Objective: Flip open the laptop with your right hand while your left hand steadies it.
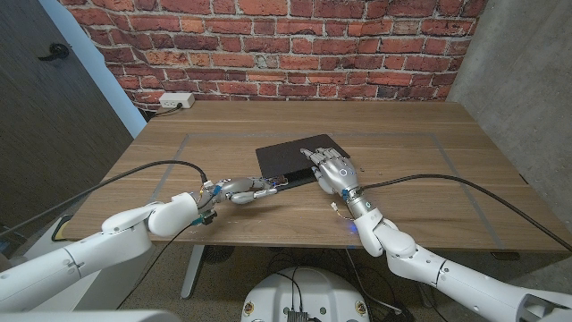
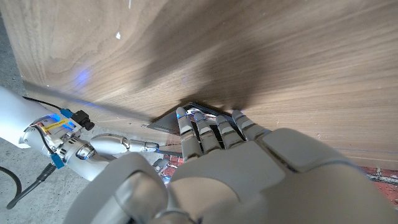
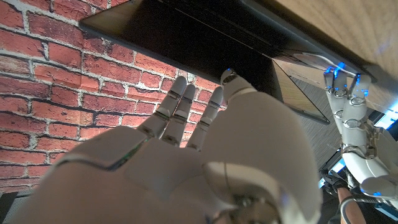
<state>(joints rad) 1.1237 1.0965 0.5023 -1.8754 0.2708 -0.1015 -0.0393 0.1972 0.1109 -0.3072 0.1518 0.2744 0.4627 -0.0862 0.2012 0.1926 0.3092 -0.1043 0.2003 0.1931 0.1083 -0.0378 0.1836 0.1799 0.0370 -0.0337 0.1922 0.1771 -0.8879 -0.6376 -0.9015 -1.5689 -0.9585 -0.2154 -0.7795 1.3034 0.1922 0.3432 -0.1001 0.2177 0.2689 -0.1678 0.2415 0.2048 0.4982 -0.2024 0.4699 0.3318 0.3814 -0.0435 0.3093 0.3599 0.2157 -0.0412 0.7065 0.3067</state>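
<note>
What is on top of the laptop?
The right hand lies over the laptop's near right part; the left hand's fingers touch its near edge. Lid under the palm is hidden.

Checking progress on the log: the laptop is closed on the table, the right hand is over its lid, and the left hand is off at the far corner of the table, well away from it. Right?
Not quite. The head view shows the left hand at the laptop's near edge, fingers reaching it, not at a far corner. The laptop is partly open, right hand over its lid.

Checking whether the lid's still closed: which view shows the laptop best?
The head view: the laptop's base lies flat, lid partly raised, both hands at its near edge. The left wrist view shows one corner; the right wrist view, its dark lid.
</note>
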